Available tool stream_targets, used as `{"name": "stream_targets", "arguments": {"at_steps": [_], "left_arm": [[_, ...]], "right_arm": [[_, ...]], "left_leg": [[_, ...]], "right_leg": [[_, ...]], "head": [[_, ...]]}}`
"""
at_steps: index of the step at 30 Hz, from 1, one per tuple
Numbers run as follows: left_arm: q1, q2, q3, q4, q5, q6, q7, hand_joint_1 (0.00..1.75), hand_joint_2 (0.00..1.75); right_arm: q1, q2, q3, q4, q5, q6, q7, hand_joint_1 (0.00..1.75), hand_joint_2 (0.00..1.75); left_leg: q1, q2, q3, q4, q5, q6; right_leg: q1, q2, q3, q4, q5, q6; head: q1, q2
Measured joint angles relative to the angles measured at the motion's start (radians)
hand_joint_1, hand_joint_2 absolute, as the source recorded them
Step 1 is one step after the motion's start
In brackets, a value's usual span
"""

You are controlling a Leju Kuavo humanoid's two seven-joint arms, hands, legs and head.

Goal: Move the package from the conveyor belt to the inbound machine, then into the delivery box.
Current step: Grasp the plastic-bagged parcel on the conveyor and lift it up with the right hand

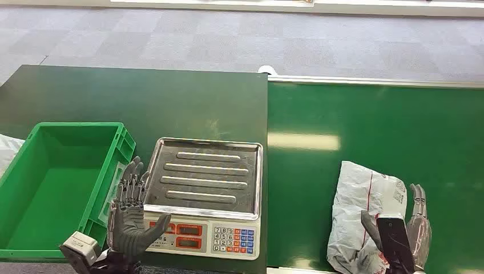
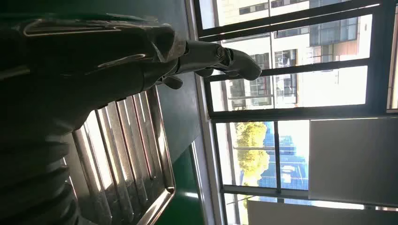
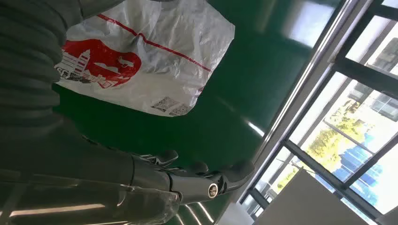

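Note:
A crumpled white plastic package [image 1: 364, 212] with red print lies on the green conveyor belt [image 1: 376, 131] at the lower right; the right wrist view shows the package [image 3: 145, 56] close by. My right hand [image 1: 406, 231] stands at its right edge, fingers straight and apart, thumb against the bag, gripping nothing. The inbound machine, a scale with a steel pan [image 1: 205, 177] and keypad, sits at centre. My left hand [image 1: 130, 211] is raised open between the scale and the green delivery box [image 1: 117, 149], fingers angled up, holding nothing. In the left wrist view, the fingers [image 2: 220, 58] point past the steel pan [image 2: 126, 159].
The dark green table [image 1: 142, 97] carries the scale and box. A white bag [image 1: 8, 149] lies left of the box. Grey carpet floor [image 1: 240, 34] lies beyond the belt. Windows [image 2: 291, 93] show in both wrist views.

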Motion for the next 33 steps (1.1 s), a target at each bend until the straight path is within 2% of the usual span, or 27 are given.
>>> {"name": "stream_targets", "arguments": {"at_steps": [10, 17, 22, 33], "left_arm": [[-0.012, 0.000, -0.009, 0.012, -0.005, 0.001, 0.005, 0.00, 1.75], [-0.017, 0.000, -0.010, 0.019, -0.010, 0.002, 0.007, 0.00, 1.75], [-0.021, 0.001, -0.013, 0.026, -0.011, 0.008, 0.011, 0.00, 1.75], [-0.032, 0.001, -0.013, 0.029, -0.012, 0.016, 0.036, 0.00, 1.75]], "right_arm": [[-0.002, 0.002, -0.010, 0.030, 0.029, -0.008, 0.050, 0.00, 1.75], [-0.003, 0.005, -0.017, 0.048, 0.070, 0.037, 0.121, 0.00, 1.75], [-0.006, 0.004, -0.015, 0.097, 0.180, 0.145, 0.233, 0.00, 1.75], [-0.055, -0.015, 0.009, 0.223, 0.197, 0.186, 0.282, 0.00, 1.75]], "left_leg": [[0.000, 0.000, 0.000, 0.000, 0.000, 0.000], [0.000, 0.000, 0.000, 0.000, 0.000, 0.000], [0.000, 0.000, -0.001, 0.000, 0.000, 0.000], [0.000, 0.000, -0.001, 0.000, 0.000, 0.000]], "right_leg": [[0.000, 0.000, 0.000, 0.000, 0.000, 0.000], [0.000, 0.000, 0.000, 0.000, 0.000, 0.000], [0.000, 0.000, 0.000, 0.000, 0.000, 0.000], [0.000, 0.000, 0.000, 0.000, 0.000, 0.000]], "head": [[0.000, 0.000], [0.000, 0.000], [0.000, 0.000], [0.000, 0.000]]}}
